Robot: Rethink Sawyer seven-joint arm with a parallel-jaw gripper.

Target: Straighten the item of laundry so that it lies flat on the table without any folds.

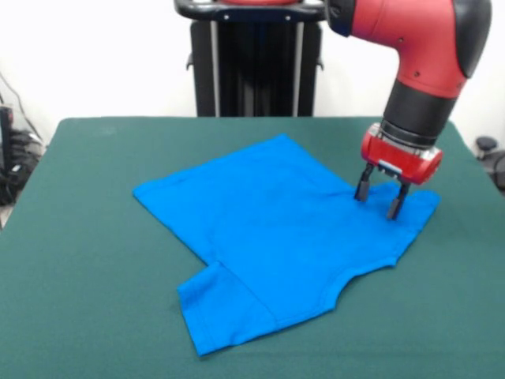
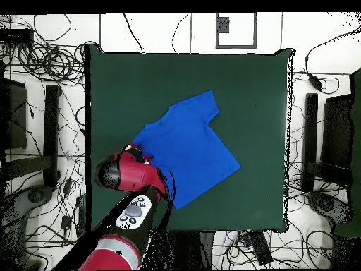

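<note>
Fingers (image 1: 362, 189) of the red and black gripper (image 1: 379, 199) stood parted, their dark tips down on the plain bright blue short-sleeved T-shirt of thin soft fabric (image 1: 276, 237) at the sleeve nearest the arm, with a strip of cloth between them. Whether they had pinched any of it could not be told; nothing looked lifted. The shirt lay spread on the large dark green felt-topped table (image 1: 79, 260), roughly in its middle and turned at an angle to the edges, mostly flat, with shallow creases running inward from the gripper's spot and the other sleeve near the camera lying out flat.

My judgement is that the step in hand was working that sleeve outward. To do it well, the tips should close on a single layer only, rise just enough to free the cloth from the felt, and draw away from the shirt's body along the line of the sleeve, slowly, so the rest does not drag or bunch. The felt will likely grip thin fabric, so a low pull risks new wrinkles.

From the front, the fingers and their contact were plain; from overhead the arm's red housing covered them, but the shirt (image 2: 185, 145) showed most of its outline and its clear margin from every table (image 2: 261, 92) edge.
</note>
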